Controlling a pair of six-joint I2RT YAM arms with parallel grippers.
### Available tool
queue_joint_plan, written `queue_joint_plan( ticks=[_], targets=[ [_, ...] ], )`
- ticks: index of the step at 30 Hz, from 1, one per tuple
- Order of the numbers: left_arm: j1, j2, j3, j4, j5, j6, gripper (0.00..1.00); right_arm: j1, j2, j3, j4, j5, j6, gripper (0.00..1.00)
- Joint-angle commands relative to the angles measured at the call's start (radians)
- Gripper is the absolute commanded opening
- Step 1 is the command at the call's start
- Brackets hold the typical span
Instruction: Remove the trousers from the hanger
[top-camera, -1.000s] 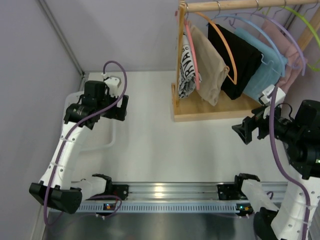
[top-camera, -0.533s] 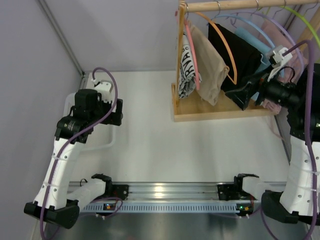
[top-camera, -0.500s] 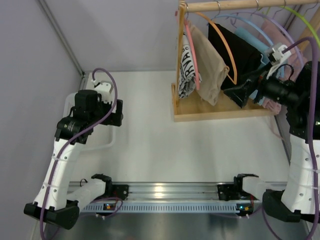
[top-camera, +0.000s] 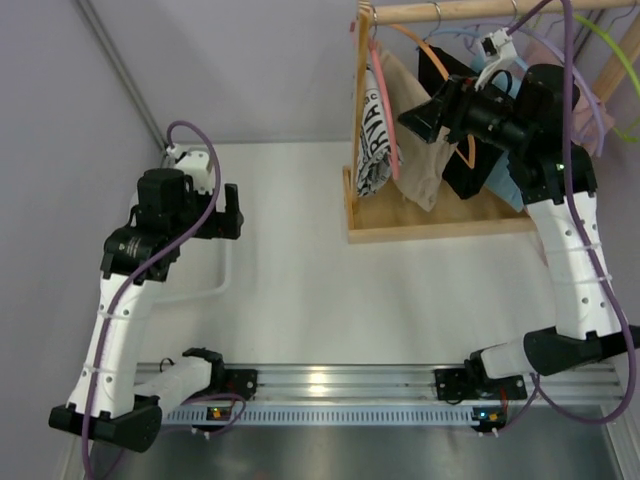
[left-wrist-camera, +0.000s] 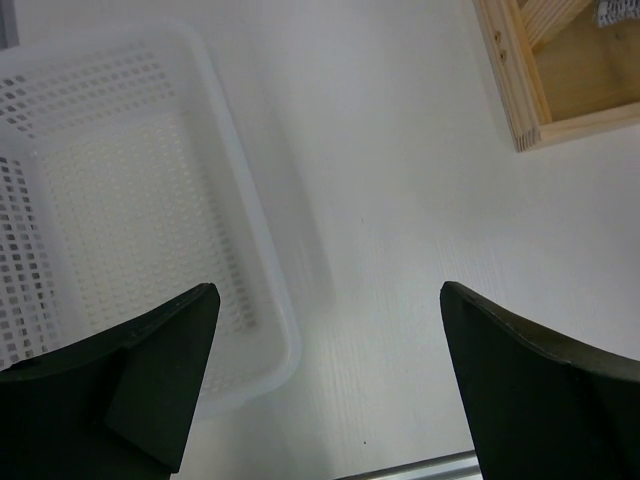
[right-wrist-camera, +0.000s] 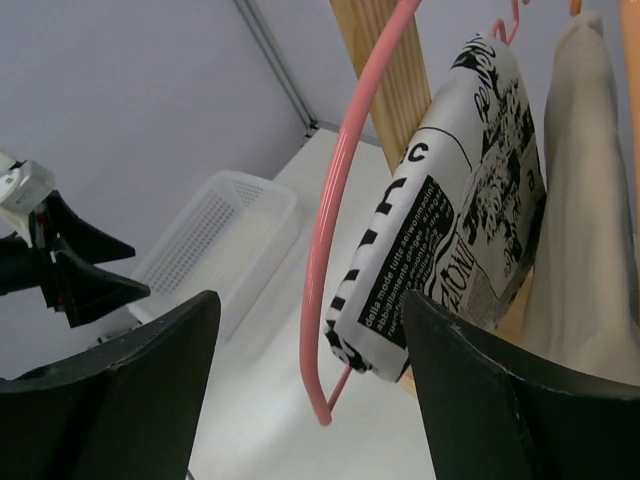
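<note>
Trousers, newsprint pattern, hang on pink hanger at rack's left end. Right end effector closing, just beside them, grasping nothing. Left end effector released, well left of rack.

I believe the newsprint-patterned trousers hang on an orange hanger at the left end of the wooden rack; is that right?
Not quite. The hanger holding the newsprint-patterned trousers is pink, not orange, as the right wrist view shows plainly. The rest stands: they hang at the left end of the wooden rack.
</note>
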Motion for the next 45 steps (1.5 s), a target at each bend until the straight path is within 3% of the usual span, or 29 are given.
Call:
queue_joint_plan(
  ticks=[1, 8, 12, 20, 25, 44, 45],
  targets=[
    [0.006, 0.02, 0.105, 0.029, -0.042, 0.0, 0.99, 0.062, 0.023, 0.042, 0.145, 0.078, 0.108, 0.74],
    [0.006, 0.029, 0.15, 0.027, -0.018, -0.018, 0.99, 0.116, 0.097, 0.043, 0.239, 0.147, 0.164, 0.68],
    [0.006, 0.038, 0.199, 0.029, 0.122, -0.027, 0.99, 0.122, 0.13, 0.029, 0.294, 0.151, 0.204, 0.64],
    [0.006, 0.064, 0.244, 0.032, 0.149, -0.041, 0.98, 0.139, 0.212, 0.069, 0.316, 0.17, 0.253, 0.61],
    [0.007, 0.066, 0.241, 0.032, 0.163, -0.047, 0.98, 0.139, 0.239, 0.064, 0.366, 0.113, 0.334, 0.5],
    [0.007, 0.076, 0.23, 0.038, 0.182, -0.057, 0.99, 0.128, 0.301, -0.02, 0.559, -0.046, 0.635, 0.38],
    [0.007, 0.076, 0.224, 0.038, 0.182, -0.057, 0.99, 0.122, 0.305, -0.023, 0.567, -0.056, 0.646, 0.32]
  ],
)
